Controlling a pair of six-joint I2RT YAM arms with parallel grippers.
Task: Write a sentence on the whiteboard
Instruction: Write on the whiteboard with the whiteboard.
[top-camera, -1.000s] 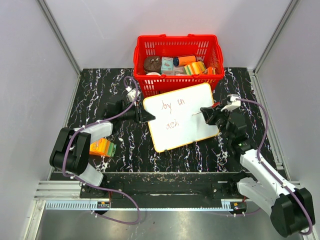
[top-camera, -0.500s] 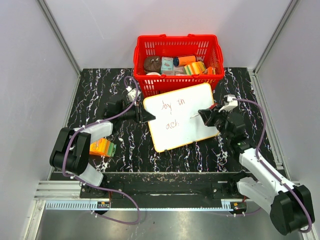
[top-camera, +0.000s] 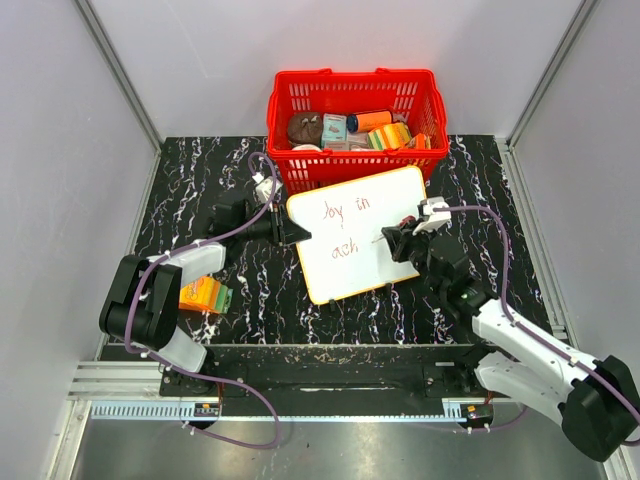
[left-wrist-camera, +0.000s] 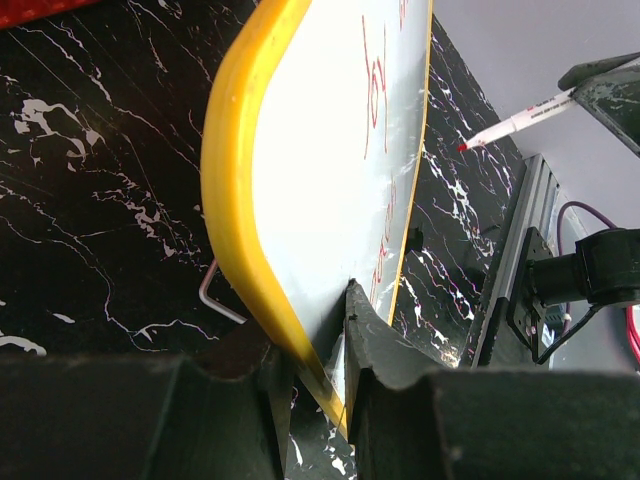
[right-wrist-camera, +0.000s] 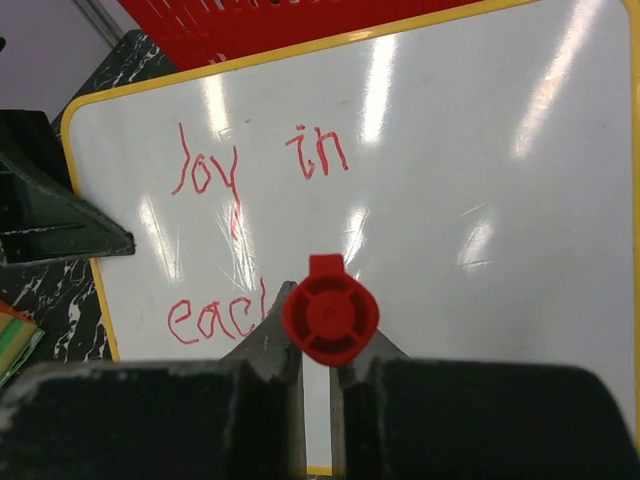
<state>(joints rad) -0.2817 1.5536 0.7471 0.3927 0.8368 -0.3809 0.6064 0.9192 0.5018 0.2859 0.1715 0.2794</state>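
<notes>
The whiteboard (top-camera: 400, 205) with its orange-yellow rim lies tilted in front of the red basket. Red writing on it reads "joy in" (top-camera: 345, 208) above "each". My left gripper (top-camera: 291, 232) is shut on the board's left edge; the left wrist view shows the rim (left-wrist-camera: 232, 150) pinched in my left gripper (left-wrist-camera: 320, 340). My right gripper (top-camera: 402, 240) is shut on a red-capped marker (right-wrist-camera: 330, 315), its tip just right of the second line. The marker (left-wrist-camera: 520, 120) hovers close over the board. The writing shows in the right wrist view (right-wrist-camera: 215, 315).
The red basket (top-camera: 290, 100) behind the board holds several small items. An orange and green box (top-camera: 205, 295) lies beside the left arm. A thin wire stand leg (left-wrist-camera: 215, 300) pokes out under the board. Grey walls close in both sides.
My right gripper has moved left over the board with the marker, from the right rim to the end of the second line. The left gripper and board have not moved.
</notes>
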